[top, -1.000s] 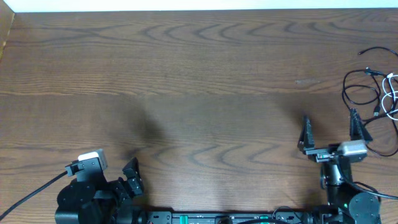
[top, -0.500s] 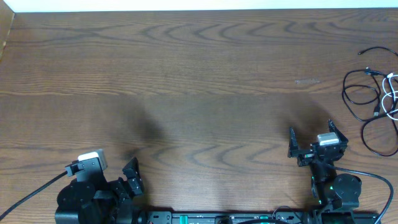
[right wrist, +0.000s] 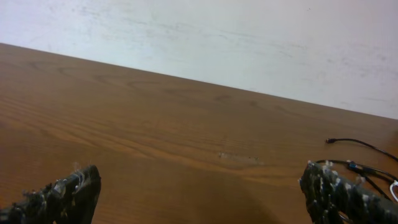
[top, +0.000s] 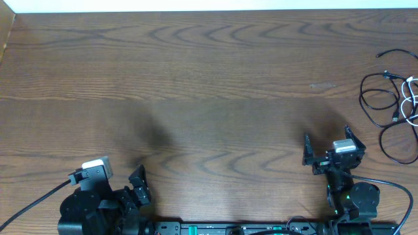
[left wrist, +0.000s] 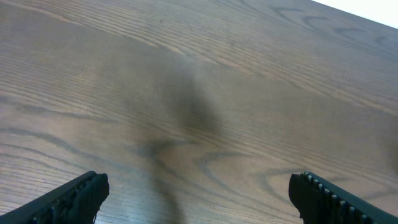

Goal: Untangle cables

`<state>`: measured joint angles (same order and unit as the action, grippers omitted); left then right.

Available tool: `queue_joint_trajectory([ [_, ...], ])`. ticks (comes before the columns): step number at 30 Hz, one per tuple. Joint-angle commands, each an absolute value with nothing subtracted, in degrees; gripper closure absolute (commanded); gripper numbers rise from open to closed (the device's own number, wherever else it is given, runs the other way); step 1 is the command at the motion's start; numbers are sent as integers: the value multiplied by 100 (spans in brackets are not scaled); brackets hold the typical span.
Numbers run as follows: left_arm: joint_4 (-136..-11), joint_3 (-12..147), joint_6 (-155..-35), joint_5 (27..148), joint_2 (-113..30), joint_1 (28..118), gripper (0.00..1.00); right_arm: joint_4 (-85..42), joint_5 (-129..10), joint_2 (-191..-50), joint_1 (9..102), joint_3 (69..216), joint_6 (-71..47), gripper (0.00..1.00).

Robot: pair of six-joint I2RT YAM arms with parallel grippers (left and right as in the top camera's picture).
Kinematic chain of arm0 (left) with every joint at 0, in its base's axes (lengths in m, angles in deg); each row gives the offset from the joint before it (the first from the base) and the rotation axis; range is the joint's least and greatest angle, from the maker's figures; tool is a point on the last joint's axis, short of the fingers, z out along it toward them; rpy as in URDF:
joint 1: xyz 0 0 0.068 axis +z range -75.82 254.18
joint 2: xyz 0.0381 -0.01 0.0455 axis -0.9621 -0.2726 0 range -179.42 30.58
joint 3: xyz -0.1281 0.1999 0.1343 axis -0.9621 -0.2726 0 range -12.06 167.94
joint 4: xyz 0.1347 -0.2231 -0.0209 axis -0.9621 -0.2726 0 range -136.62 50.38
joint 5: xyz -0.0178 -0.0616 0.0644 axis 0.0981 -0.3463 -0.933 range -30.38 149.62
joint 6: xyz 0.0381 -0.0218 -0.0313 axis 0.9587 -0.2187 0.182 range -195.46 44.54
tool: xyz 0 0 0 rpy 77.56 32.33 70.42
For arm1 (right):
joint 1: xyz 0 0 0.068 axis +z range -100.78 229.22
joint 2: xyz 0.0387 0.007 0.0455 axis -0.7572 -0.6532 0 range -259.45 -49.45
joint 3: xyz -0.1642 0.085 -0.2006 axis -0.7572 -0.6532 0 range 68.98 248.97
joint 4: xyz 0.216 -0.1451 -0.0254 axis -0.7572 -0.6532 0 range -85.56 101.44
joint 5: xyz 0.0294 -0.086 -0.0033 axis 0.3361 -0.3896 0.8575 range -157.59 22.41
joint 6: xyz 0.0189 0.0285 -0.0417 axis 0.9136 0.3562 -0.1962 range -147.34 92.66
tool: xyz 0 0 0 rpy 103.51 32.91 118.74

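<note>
Awaiting untangling: thin black and white cables [top: 396, 111] lie looped together at three o'clock.
Spread wide and empty: right gripper [top: 326, 136], left gripper [left wrist: 199, 183]; nothing separated yet.

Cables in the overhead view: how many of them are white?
1. The white cable lies at the right edge of the table, among the black cables; it runs out of frame, so others may be hidden.
</note>
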<state>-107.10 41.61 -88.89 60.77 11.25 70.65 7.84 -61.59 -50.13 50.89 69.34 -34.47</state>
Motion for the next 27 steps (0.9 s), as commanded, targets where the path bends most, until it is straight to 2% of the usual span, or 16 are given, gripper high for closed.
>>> queue_joint_trajectory([
  [1,-10708,4146,-8817,6049,1160,7074,2,760,-6121,-4976,5050,6929,-3511,1],
  [5,-10701,4100,-8815,6049,1168,7074,2,758,-6121,-4976,5050,6929,-3511,1],
  [9,-10006,3265,-8771,5961,1396,7076,2,758,-6121,-4976,5050,6929,-3511,1],
  [13,-7928,1554,-8773,6029,2266,7203,2,758,-6121,-4976,5050,6929,-3511,1],
  [19,-6395,433,-8769,6001,3052,7262,2,760,-6121,-4976,5050,6929,-3511,1],
  [27,-3751,-645,-8323,5850,3048,7268,2,758,-6121,-4976,5050,6929,-3513,1],
])
